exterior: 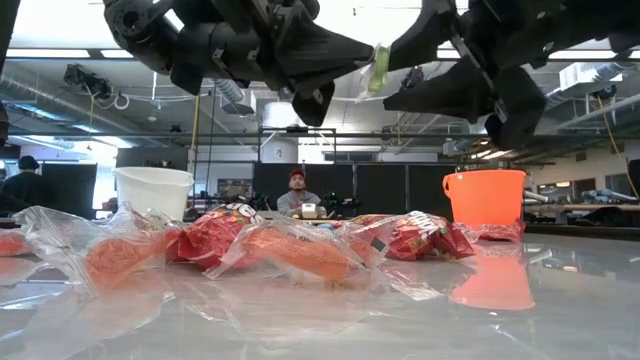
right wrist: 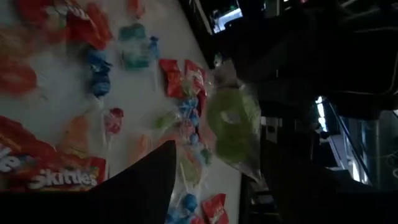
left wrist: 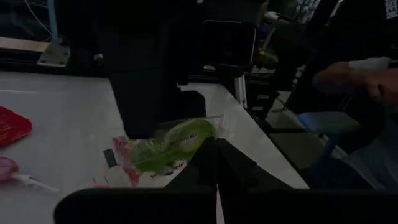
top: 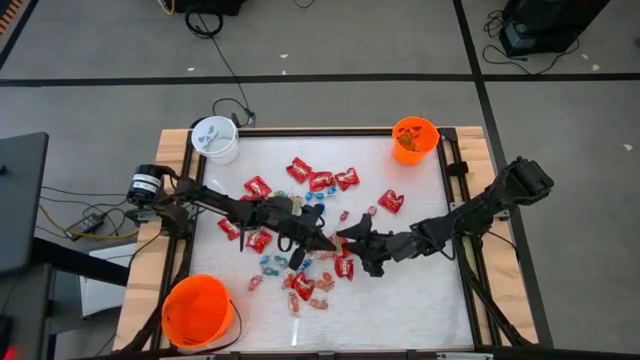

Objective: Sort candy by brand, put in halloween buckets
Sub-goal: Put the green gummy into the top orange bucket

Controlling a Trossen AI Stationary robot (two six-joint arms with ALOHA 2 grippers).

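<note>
Above the candy heap in the middle of the table, my left gripper [top: 328,240] and my right gripper [top: 352,240] meet tip to tip. My left gripper [left wrist: 216,155] is shut on a green clear-wrapped candy [left wrist: 174,143]. My right gripper [right wrist: 217,152] is open, one finger on each side of that candy [right wrist: 233,127]; whether they touch it I cannot tell. Red packets [top: 320,182], blue pieces [top: 275,265] and pink ones lie flat on the table. The white bucket [top: 215,138], small orange bucket [top: 415,138] and larger orange bucket [top: 197,310] stand at the corners. My left gripper pinches the green candy by one end of its clear wrapper [left wrist: 208,132] between its two shut fingers. The fingers come about level from the table's left. The candy [exterior: 378,68] sticks out past the fingertips, lifted clear of the table and the heap.
The heap of candy [exterior: 300,245] fills the table's middle below both grippers. Wooden rails [top: 458,170] edge the table. Bare tabletop [top: 420,300] lies near the front right. A person [exterior: 297,195] sits beyond the table's far side.
</note>
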